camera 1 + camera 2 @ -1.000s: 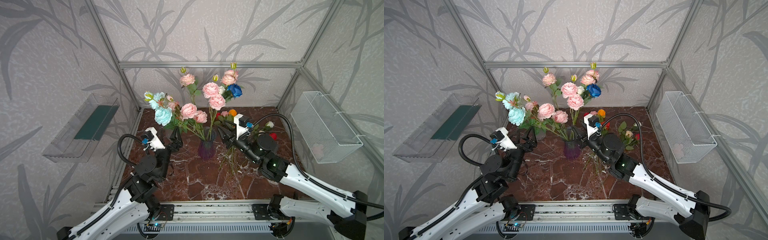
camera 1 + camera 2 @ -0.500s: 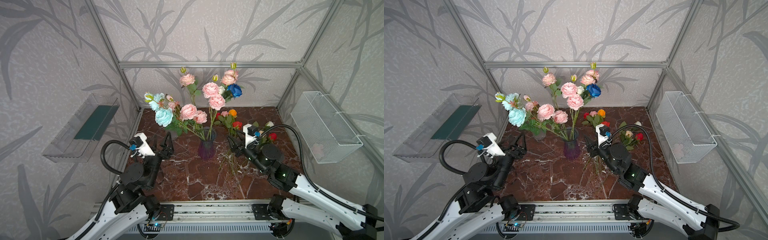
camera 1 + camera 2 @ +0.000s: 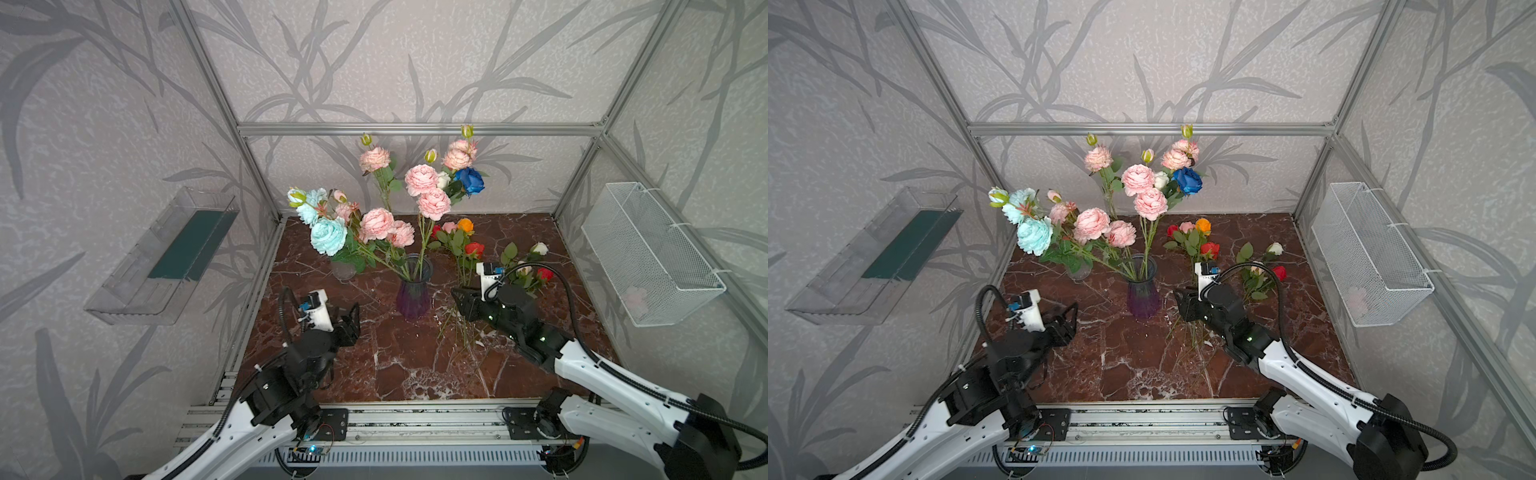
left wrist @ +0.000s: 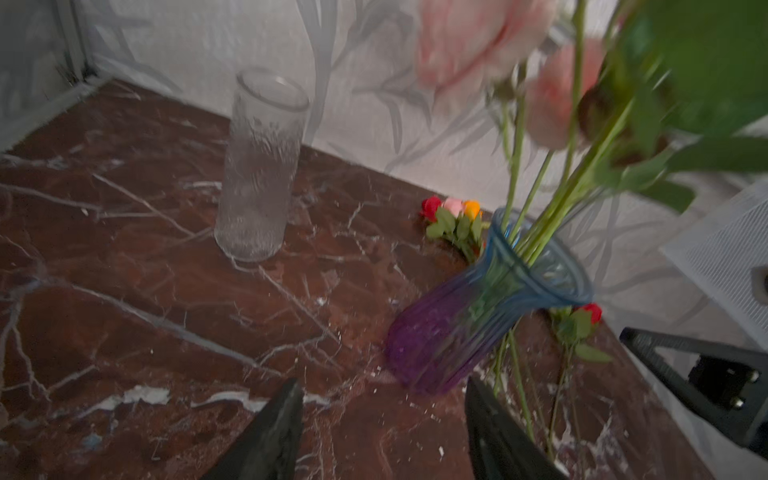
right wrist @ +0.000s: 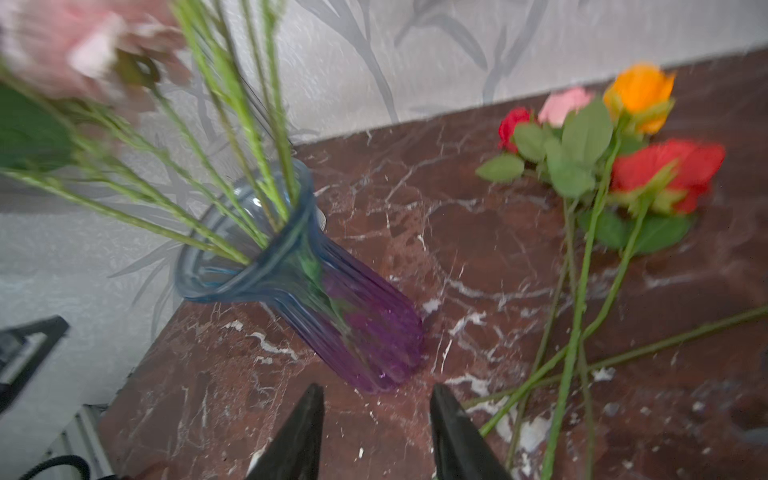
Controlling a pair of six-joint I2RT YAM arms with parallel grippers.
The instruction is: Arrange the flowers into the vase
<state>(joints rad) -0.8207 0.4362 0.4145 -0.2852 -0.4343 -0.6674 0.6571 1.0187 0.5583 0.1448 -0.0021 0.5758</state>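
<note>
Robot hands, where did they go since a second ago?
Both came down toward the table: the left gripper and the right gripper, each open and empty now. The vase, its flowers and the loose roses on the table stayed put.

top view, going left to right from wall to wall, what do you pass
clear tray → left gripper → purple vase → right gripper → wire basket
</note>
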